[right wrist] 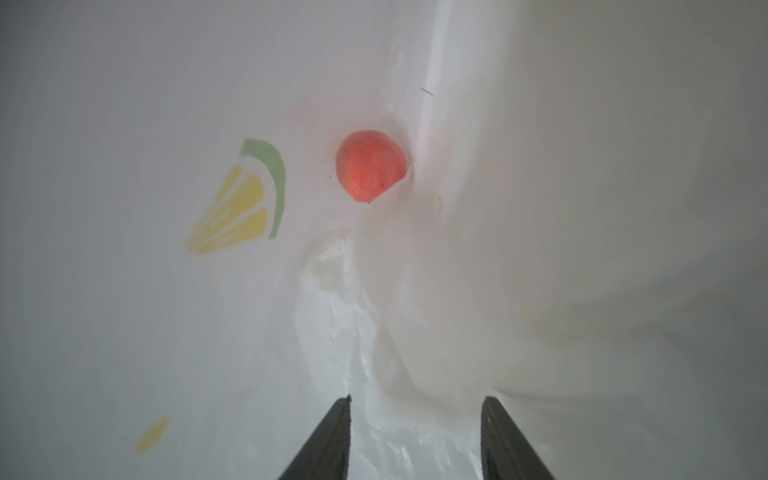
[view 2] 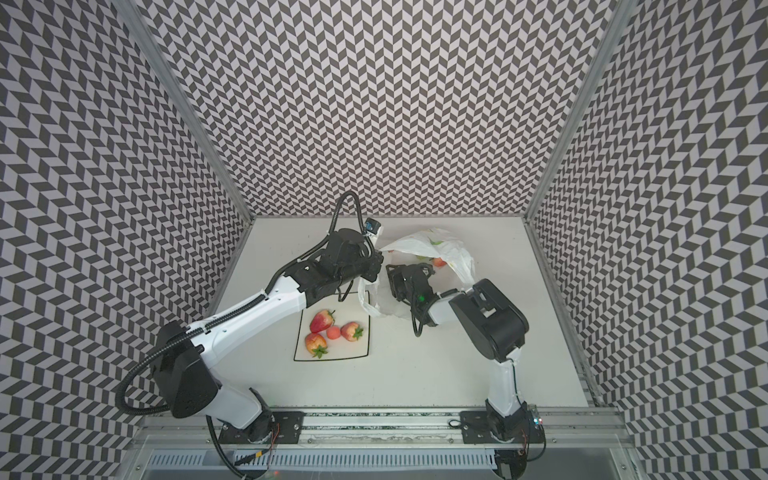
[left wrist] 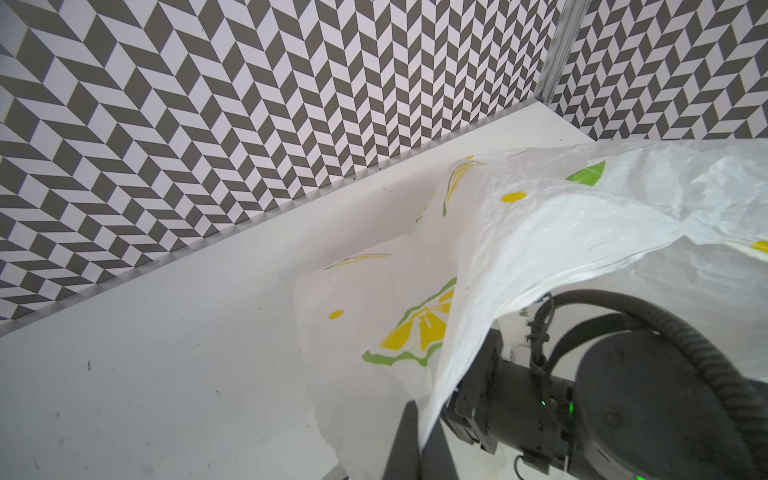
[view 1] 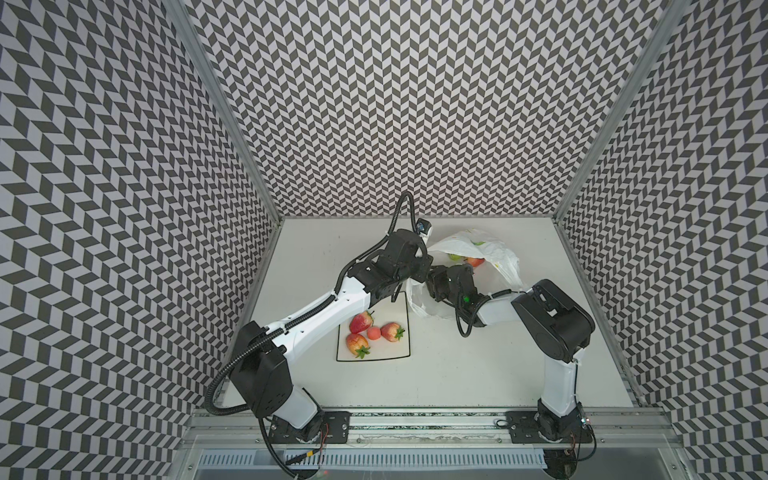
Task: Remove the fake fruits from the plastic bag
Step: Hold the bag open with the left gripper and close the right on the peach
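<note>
The plastic bag (view 1: 496, 253) lies at the back right of the table, white with lemon prints, its mouth held up. My left gripper (left wrist: 420, 419) is shut on the rim of the plastic bag (left wrist: 561, 232) and holds it raised. My right gripper (right wrist: 417, 401) is inside the bag, open, with nothing between its fingers. An orange-pink ball (right wrist: 370, 170) rests in a fold ahead of it. Through the mouth, a green pear (view 1: 456, 257) and a red strawberry (view 1: 475, 262) show in a top view. Three strawberries, one of them (view 1: 360, 322), and a small ball (view 1: 374, 333) lie outside the bag on a plate.
The square white plate (view 1: 399, 353) with a black rim sits left of the bag, partly under my left arm. Patterned walls close in the table at the back and both sides. My right arm's wrist fills the bag's mouth.
</note>
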Available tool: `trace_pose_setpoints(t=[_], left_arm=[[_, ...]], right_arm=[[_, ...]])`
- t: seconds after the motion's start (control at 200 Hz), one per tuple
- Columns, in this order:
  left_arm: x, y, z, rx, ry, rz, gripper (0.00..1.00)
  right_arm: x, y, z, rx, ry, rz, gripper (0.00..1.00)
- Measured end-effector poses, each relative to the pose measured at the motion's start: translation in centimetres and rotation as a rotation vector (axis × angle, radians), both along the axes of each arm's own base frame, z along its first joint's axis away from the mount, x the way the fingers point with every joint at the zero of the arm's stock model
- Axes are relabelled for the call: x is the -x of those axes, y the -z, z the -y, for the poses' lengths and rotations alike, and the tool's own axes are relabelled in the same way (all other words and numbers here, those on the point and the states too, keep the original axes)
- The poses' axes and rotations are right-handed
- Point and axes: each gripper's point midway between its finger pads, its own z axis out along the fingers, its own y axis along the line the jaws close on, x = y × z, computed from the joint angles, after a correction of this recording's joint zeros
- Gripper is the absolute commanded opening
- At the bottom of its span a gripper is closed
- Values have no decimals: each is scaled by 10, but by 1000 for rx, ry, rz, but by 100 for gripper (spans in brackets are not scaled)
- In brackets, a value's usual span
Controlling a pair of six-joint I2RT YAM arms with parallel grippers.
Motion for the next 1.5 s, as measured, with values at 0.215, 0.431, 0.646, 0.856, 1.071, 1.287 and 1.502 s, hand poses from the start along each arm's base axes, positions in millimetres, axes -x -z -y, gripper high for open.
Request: trace_pose_setpoints(t=[0.215,0.431,0.646,0.856,1.071,1.287,1.502], left_arm=[[5,1,2,-1,21,12,0],[21,5,4,-30,90,29,0],[28,-6,9,-30,150,69,0],[38,-12,24,-40,228,112,0],[47,-29,38,-23,288,154,0],[61,-44,47,2,338,179,0],[73,-69,35,32,336,238,0]], right_arm=[[8,-1,12,16,16,-8,49],[-15,-19,16,1,65,42,48],[-42,-31,11,-23,110,87,49],[-61,-11,2,-39,132,68,58],[-68,0,1,-53,156,63,66],[-75,-13,6,-93,186,106,67],[-79,-13,19,-100,217,113,47]])
